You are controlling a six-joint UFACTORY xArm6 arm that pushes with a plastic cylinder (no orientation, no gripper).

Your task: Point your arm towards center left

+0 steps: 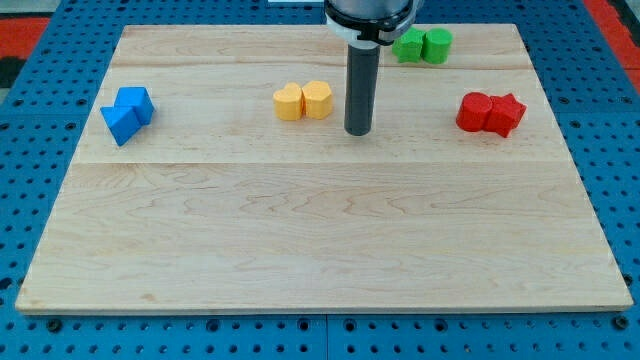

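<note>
my tip [358, 131] rests upright on the board [320, 240], just right of the yellow blocks [303, 101].

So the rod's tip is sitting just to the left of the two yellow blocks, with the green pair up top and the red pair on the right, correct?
Not quite. In the camera view, my tip sits just right of the yellow blocks, not left, apart from them. The green pair up top and the red pair on the right are as you said.

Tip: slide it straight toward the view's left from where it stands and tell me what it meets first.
My tip would likely meet the yellow blocks first, though it sits slightly lower in the view, so it might just skim past them. Beyond those lie the blue blocks near the left edge.
</note>
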